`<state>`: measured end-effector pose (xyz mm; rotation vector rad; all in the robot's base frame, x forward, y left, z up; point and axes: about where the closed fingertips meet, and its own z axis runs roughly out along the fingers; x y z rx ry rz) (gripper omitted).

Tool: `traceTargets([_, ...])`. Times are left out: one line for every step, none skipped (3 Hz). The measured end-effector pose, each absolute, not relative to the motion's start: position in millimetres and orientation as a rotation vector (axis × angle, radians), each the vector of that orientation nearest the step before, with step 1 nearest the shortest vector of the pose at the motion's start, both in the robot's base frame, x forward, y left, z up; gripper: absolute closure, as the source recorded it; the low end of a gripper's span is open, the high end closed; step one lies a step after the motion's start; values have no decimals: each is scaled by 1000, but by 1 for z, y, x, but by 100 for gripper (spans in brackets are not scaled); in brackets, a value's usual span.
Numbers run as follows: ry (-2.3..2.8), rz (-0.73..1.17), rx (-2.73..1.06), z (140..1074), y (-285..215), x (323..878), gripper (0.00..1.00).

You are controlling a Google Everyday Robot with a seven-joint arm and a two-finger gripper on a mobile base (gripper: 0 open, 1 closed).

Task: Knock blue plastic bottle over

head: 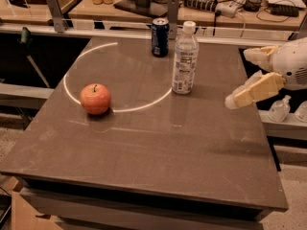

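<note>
The blue plastic bottle (pixel 184 61) is clear with a white cap and a white label. It stands upright on the brown table (pixel 158 152), right of centre toward the back. My gripper (pixel 238 78) hovers over the table's right side, to the right of the bottle and apart from it. Its two tan fingers are spread open and hold nothing.
A dark blue soda can (pixel 160 37) stands just behind and left of the bottle. A red apple (pixel 95 98) sits on the left. Small clear pump bottles (pixel 279 110) stand off the table's right edge. A cluttered desk with cables runs along the back.
</note>
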<state>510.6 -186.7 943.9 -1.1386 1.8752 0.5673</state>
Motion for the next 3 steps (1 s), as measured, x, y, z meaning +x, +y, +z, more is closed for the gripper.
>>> traceTargets([1835, 545, -1134, 924, -169, 531, 0])
traceTargets([1760, 518, -1099, 915, -157, 562, 0])
traceTargets([1699, 548, -1054, 913, -143, 588, 0])
